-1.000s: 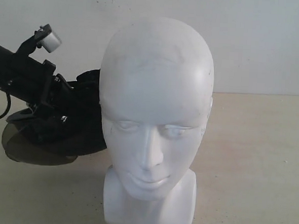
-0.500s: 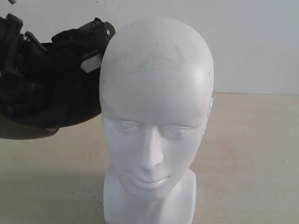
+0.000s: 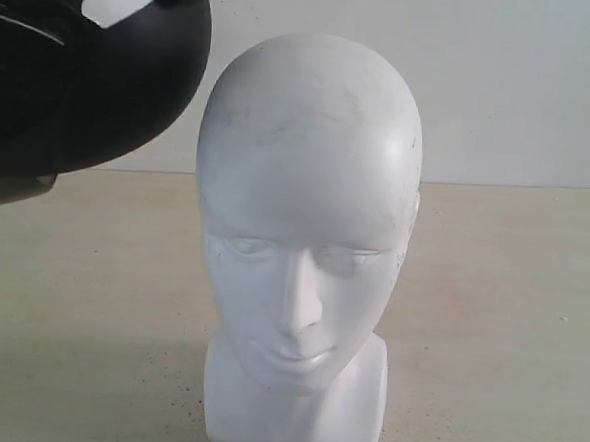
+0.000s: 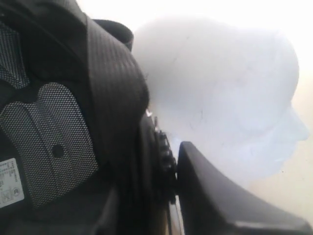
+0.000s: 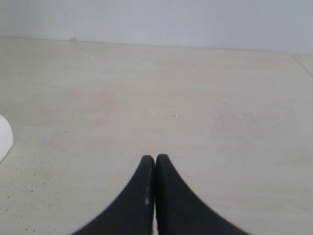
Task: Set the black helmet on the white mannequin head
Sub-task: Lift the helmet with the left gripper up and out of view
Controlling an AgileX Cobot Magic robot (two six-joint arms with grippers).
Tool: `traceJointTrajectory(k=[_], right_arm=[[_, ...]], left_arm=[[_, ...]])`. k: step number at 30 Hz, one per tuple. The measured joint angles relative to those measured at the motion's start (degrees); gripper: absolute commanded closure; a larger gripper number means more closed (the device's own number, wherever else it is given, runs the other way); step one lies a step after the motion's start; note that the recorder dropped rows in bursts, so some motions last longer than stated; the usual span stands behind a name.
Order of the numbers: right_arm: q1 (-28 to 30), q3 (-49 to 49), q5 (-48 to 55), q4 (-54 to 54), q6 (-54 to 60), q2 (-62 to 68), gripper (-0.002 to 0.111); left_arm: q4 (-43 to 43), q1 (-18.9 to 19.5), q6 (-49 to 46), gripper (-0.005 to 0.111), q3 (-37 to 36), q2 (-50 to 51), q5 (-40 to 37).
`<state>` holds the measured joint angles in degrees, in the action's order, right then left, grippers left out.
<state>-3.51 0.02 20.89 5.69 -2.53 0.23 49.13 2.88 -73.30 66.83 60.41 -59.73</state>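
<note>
Up left of the white mannequin head point(image 3: 304, 232), black helmet point(image 3: 93, 78) clamped in left end effector point(image 4: 168, 196).

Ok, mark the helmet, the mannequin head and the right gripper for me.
helmet point(image 3: 113, 90), exterior view, on its black outer shell.
mannequin head point(image 3: 308, 172), exterior view, on the forehead.
right gripper point(image 5: 155, 159), right wrist view, where its closed fingertips meet.

Pale beige tabletop point(image 3: 509, 324), plain white wall point(image 3: 484, 82)
</note>
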Motion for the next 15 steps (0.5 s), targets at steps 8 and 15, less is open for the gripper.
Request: traceJointTrajectory(k=[8, 15], right_arm=[[0.0, 0.0, 0.0, 0.0, 0.0, 0.0, 0.108], [0.0, 0.0, 0.0, 0.0, 0.0, 0.0, 0.108]], left_arm=[[0.1, 0.0, 3.2, 0.102, 0.0, -7.0, -0.2], [0.1, 0.0, 5.9, 0.102, -0.1, -11.4, -0.3]])
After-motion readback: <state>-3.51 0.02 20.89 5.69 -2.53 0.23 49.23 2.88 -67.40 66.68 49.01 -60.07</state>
